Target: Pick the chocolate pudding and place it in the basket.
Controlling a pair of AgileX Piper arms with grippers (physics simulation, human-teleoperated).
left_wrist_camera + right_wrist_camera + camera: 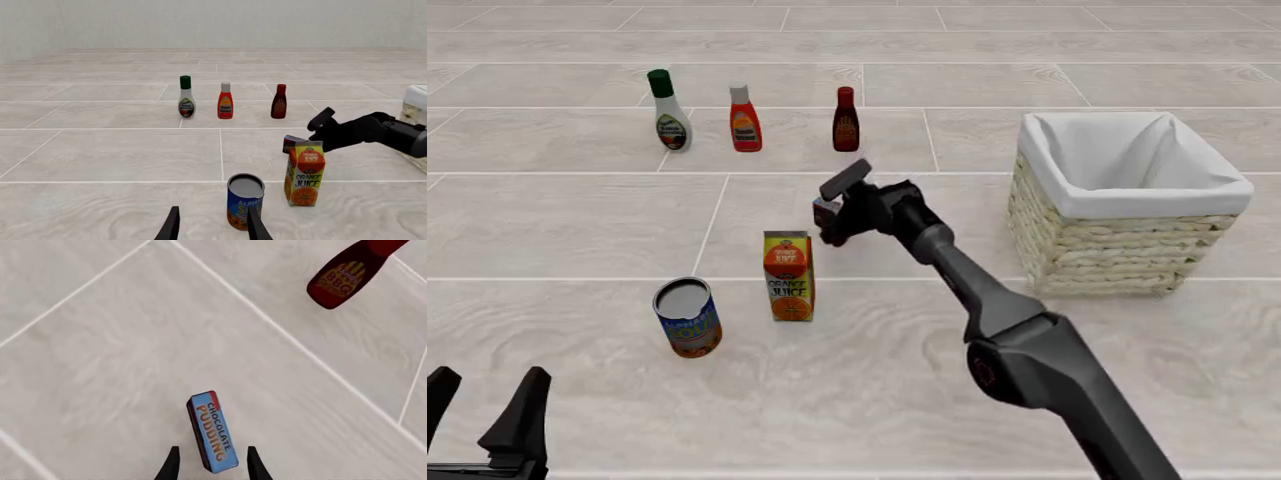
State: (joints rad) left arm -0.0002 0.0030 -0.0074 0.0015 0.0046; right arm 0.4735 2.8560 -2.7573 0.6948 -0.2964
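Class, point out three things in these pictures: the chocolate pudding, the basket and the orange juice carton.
chocolate pudding (pixel 212 439): right wrist view, on its blue lettered face.
basket (pixel 1094 240): front view, on its woven front wall.
orange juice carton (pixel 787 290): front view, on its front label.

My right arm is matte dark grey: slim tube links and a fat rounded joint housing with a faint reddish mark. Both grippers end in thin black tapering fingers, pointed like blades.
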